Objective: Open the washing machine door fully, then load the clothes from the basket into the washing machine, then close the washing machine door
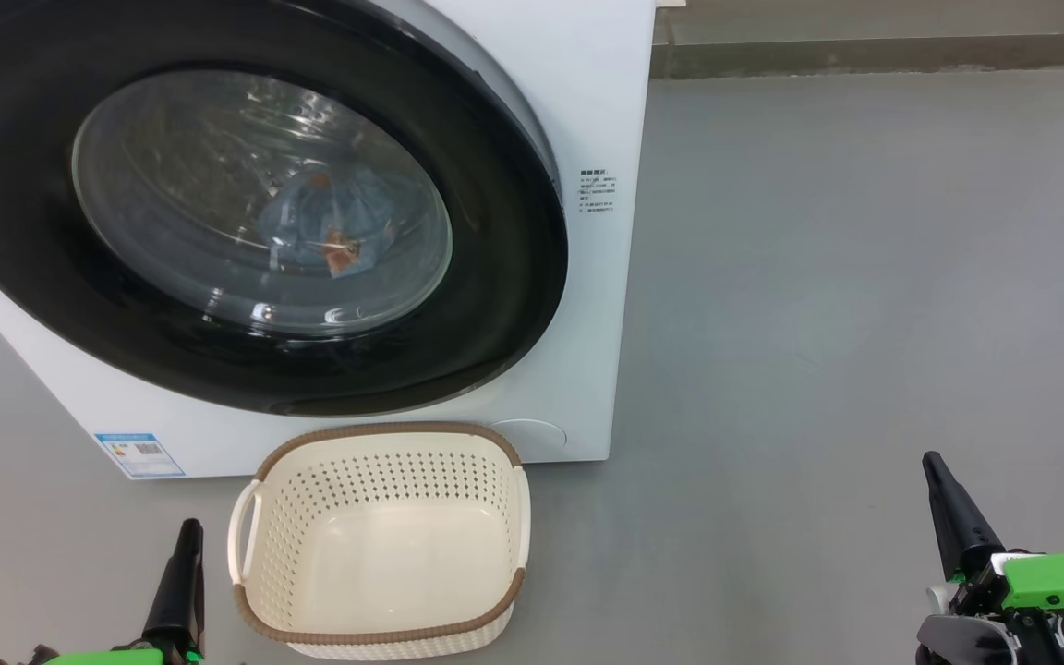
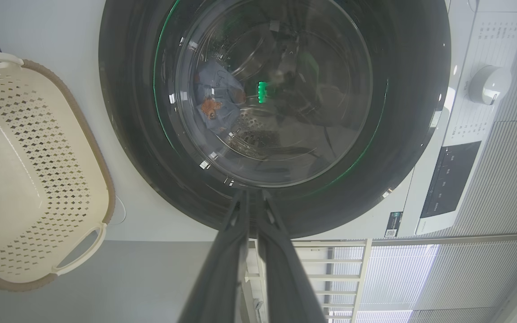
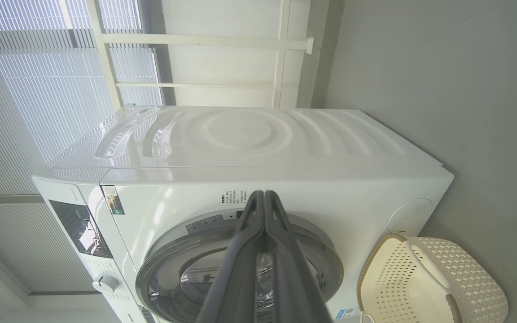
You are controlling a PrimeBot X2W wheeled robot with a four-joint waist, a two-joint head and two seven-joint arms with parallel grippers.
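Note:
The white washing machine point(image 1: 592, 111) stands on the floor with its black-rimmed round door point(image 1: 495, 305) lying flat against the front. Through the glass I see light blue clothes point(image 1: 347, 217) with an orange print inside the drum, also seen through the door as clothes point(image 2: 218, 105). The cream basket point(image 1: 384, 637) sits on the floor just in front of the machine, with nothing in it. My left gripper point(image 1: 188, 531) is shut at the lower left beside the basket. At the lower right, far from the machine, my right gripper point(image 1: 934, 462) is shut, holding nothing.
Grey floor point(image 1: 864, 277) spreads to the right of the machine, up to a wall base point(image 1: 864, 55) at the back. The control panel with a white knob point(image 2: 487, 85) is at the machine's top. A white frame point(image 3: 281, 42) and slatted blinds stand behind it.

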